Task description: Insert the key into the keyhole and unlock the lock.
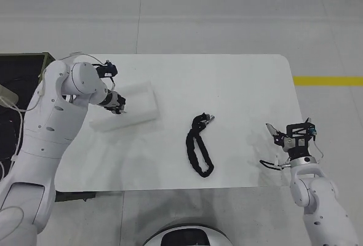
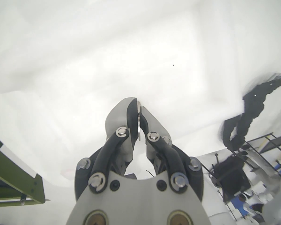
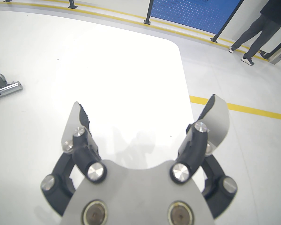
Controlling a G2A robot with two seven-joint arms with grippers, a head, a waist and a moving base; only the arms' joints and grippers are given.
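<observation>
Key (image 2: 139, 122) pinched in closed left end effector (image 2: 138, 105), well apart from lock (image 1: 199, 145) on worktop (image 1: 243, 86). Right end effector (image 3: 145, 101) open; insertion and unlocking not yet done.

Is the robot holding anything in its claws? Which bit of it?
The left gripper pinches a thin metal piece, probably the key, by its flat sides; which end cannot be told. The right gripper is open, holding nothing.
</observation>
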